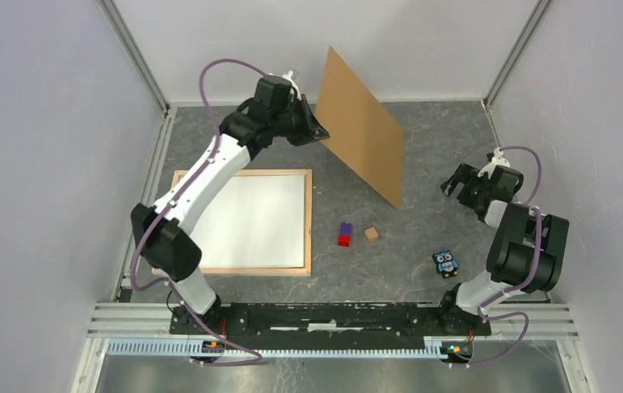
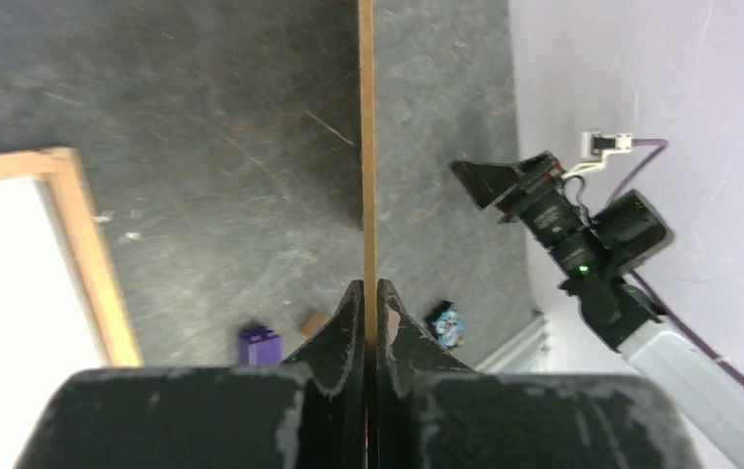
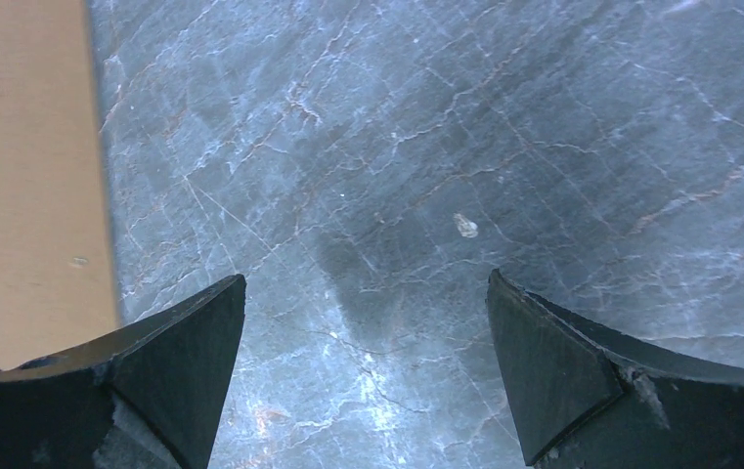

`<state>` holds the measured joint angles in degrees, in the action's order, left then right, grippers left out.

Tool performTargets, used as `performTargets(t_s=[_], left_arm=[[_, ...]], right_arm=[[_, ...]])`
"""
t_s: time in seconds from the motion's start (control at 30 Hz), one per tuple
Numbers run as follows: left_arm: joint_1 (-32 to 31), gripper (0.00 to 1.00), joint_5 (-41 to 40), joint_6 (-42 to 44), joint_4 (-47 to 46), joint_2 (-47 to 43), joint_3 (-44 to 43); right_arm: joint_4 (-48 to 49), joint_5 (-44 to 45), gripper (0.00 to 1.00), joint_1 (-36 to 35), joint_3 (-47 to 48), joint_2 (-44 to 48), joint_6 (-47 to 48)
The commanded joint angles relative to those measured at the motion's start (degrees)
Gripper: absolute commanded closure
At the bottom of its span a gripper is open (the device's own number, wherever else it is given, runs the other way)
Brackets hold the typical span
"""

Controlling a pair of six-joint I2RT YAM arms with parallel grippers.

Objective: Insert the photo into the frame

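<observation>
Grey table [image 1: 422, 237]: frame [image 1: 309, 221] flat, long axis sideways; left claw [image 1: 322, 131] pinches board [image 1: 365, 135]; right claw [image 1: 453, 180] agape.

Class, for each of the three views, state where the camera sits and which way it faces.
Top external: fixed above and behind both arms, which show whole, looking down on the table.
Left wrist: on that wrist, looking along the left gripper, shut on the edge of the brown board.
Right wrist: on that wrist, looking down at the table through the open right gripper.
Shared: the board appears in all three.
</observation>
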<state>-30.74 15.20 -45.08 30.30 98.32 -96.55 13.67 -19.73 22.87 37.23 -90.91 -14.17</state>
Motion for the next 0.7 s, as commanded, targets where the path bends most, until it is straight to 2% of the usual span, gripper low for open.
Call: performTargets(t_s=[0.0, 0.23, 0.3, 0.47, 0.67], left_arm=[[-0.1, 0.98, -10.9, 11.3, 12.2, -5.8, -11.5], [-1.2, 0.98, -27.5, 23.9, 28.5, -3.8, -32.5], [-1.5, 0.98, -32.5, 27.5, 31.4, -4.0, -36.1], [-1.7, 0.98, -44.9, 31.8, 32.6, -10.4, -30.2], [-1.9, 0.98, -55.3, 36.4, 33.1, -16.8, -23.6]], right_arm=[[-0.7, -0.9, 0.02, -1.8, -0.4, -2.0, -0.6], [-0.9, -0.9, 0.02, -3.2, 0.2, -2.7, -0.3], [-0.9, -0.8, 0.02, -3.7, 0.2, -2.8, -0.4], [-1.2, -0.7, 0.02, -4.7, 0.7, -3.3, -0.3], [-1.7, -0.3, 0.02, -6.8, 1.8, -4.2, 0.1]])
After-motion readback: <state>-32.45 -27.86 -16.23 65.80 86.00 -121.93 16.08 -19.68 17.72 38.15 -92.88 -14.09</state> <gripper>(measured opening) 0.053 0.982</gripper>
